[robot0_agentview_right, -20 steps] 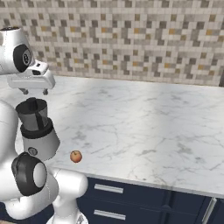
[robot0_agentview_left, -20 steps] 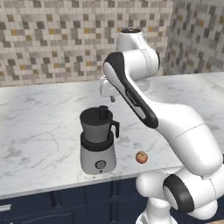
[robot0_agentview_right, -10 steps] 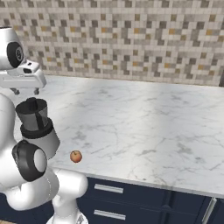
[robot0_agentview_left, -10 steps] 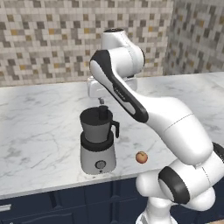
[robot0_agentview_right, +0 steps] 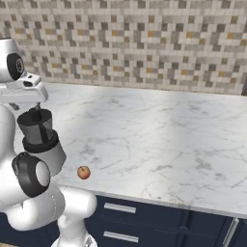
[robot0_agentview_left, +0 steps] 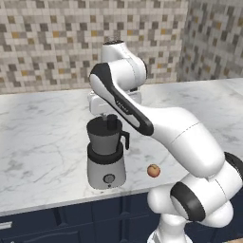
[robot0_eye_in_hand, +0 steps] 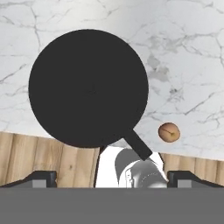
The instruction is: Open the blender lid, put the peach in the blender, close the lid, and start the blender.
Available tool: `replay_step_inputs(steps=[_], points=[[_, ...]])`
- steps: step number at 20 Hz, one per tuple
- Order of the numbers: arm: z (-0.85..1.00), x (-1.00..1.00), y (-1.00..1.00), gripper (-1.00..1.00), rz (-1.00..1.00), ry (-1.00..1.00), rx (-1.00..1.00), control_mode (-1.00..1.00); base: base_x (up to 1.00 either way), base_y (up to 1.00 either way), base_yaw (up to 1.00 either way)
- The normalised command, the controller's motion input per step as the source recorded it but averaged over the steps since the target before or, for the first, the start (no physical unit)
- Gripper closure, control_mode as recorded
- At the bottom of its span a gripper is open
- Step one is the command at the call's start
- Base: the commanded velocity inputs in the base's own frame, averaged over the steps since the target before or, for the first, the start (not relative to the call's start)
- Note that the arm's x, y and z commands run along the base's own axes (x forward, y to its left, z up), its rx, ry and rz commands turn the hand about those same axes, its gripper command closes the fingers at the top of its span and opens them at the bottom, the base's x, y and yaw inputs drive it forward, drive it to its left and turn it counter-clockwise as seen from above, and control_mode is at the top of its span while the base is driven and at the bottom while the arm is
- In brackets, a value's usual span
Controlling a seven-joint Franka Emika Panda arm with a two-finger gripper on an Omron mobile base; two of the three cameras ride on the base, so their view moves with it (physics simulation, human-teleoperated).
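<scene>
Robot gripper [robot0_agentview_left: 108,115] hovering over the blender [robot0_agentview_left: 107,154] on a marble desk [robot0_agentview_left: 42,137].
Jaws spread wide, empty; lid [robot0_eye_in_hand: 88,87] apparently on, hiding the jar; peach [robot0_agentview_left: 153,171] beside the base.

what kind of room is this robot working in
A kitchen, and a rendered one by the look of it. A marble-look counter runs below a mosaic tile backsplash, with dark blue drawers underneath. A small blender and a peach sit on the counter.
</scene>
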Motion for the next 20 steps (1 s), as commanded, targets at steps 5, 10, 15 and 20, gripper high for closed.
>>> replay_step_inputs(steps=[5, 10, 15, 20], points=[[-0.19, 0.28, 0.09, -1.0, 0.0, 0.07, 0.0, -1.0, 0.0, 0.0, 0.0], [-0.13, 0.27, 0.01, -1.0, 0.0, 0.07, 0.0, -1.0, 0.0, 0.0, 0.0], [-0.08, 0.2, 0.0, -1.0, 0.0, 0.06, 0.0, -1.0, 0.0, 0.0, 0.0], [-0.13, 0.2, 0.0, -1.0, 0.0, 0.07, 0.0, -1.0, 0.0, 0.0, 0.0]])
